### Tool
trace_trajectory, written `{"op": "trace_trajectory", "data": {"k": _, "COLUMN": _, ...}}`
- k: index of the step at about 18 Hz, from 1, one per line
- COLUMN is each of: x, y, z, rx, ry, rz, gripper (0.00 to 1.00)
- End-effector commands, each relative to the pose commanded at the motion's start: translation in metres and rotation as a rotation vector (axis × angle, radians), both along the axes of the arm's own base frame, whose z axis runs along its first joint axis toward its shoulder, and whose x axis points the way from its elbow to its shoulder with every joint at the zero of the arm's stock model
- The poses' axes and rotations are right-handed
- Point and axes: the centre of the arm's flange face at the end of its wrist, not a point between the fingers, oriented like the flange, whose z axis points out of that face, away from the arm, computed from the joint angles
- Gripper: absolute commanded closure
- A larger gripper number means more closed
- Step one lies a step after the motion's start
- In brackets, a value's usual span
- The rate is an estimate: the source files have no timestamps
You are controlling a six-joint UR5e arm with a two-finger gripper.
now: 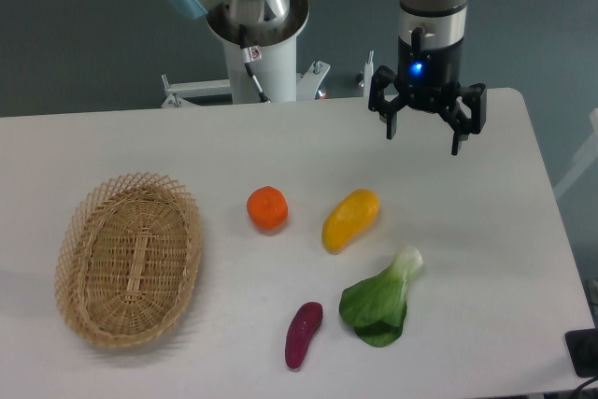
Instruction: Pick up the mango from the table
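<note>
Above the far right part of the desk (486, 231), the gripper (426, 134) hangs with its jaws apart and empty. Below and to its left, well apart, the mango (350, 220) lies slantwise between the orange (267, 208) and the leafy green (381, 301). A good approach would centre over the fruit's middle, turn the jaws across its narrow width, then descend clear of the greens.

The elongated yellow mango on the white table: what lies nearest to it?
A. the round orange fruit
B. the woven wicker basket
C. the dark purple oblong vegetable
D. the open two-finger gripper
A: the round orange fruit sits just beside the elongated yellow mango, closer than any other option.
</note>
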Motion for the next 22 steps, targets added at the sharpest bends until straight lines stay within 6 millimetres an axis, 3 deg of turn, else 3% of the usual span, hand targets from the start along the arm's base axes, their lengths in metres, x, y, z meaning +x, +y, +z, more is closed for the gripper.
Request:
{"op": "trace_trajectory", "data": {"k": 7, "x": -0.001, "y": 0.003, "z": -0.002, "rx": -0.006, "ry": 0.017, "rz": 0.002, "gripper": 0.0}}
{"op": "trace_trajectory", "data": {"k": 14, "x": 0.005, "y": 0.002, "z": -0.036, "rx": 0.01, "ry": 0.031, "rz": 0.033, "gripper": 0.0}}
{"op": "trace_trajectory", "data": {"k": 20, "x": -0.003, "y": 0.007, "z": -0.063, "rx": -0.021, "ry": -0.001, "rz": 0.02, "gripper": 0.0}}
{"op": "trace_trajectory", "data": {"k": 22, "x": -0.006, "y": 0.012, "z": -0.081, "rx": -0.054, "ry": -0.021, "rz": 0.009, "gripper": 0.0}}
